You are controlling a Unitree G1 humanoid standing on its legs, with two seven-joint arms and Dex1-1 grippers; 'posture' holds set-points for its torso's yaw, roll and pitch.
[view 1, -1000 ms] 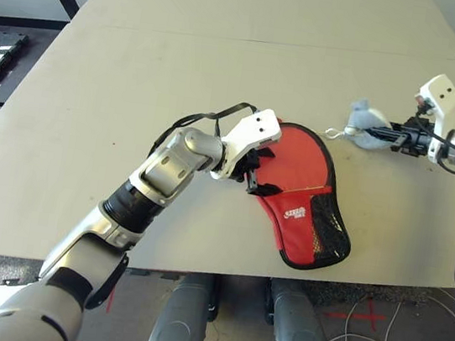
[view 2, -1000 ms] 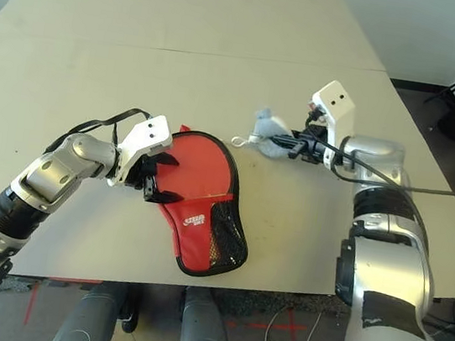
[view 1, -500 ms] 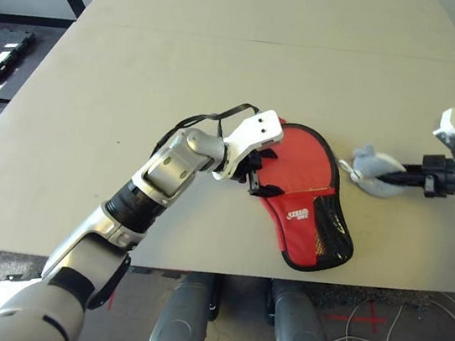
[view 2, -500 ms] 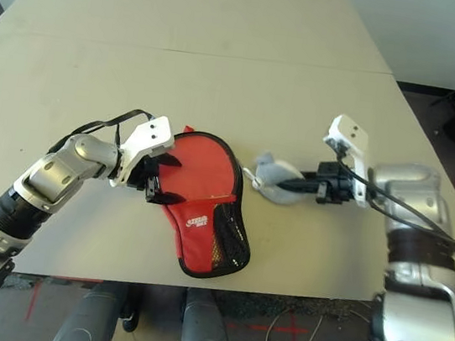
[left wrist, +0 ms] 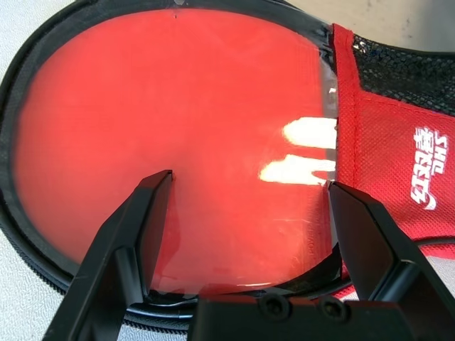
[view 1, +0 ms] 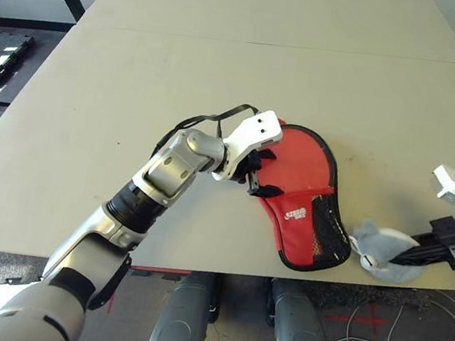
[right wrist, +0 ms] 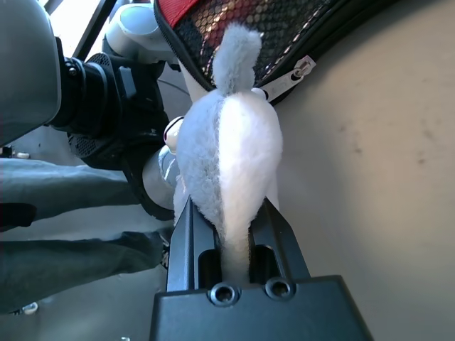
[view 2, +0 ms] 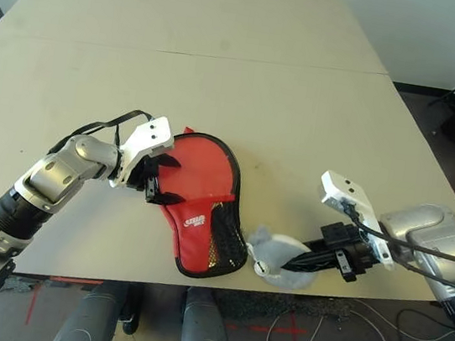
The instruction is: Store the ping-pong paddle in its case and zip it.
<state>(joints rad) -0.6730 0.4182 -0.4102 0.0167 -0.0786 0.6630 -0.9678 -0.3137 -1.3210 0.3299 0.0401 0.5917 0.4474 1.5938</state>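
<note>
Case handle-end toward near edge; left fingers spread, right fingers pinching pouch.

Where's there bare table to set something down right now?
The whole far half of the table beyond the seam is bare, and so is the stretch left of the left claw. It is crowded at the near edge, where the case and the fluffy pouch in the right claw sit close.

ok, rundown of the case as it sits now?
The case is a red fabric pouch with black zipper edging, a mesh pocket and white logo at its narrow end, which points to the near table edge. It lies flat; the paddle shows through the clear plastic window. The open left end effector is at it.
</note>
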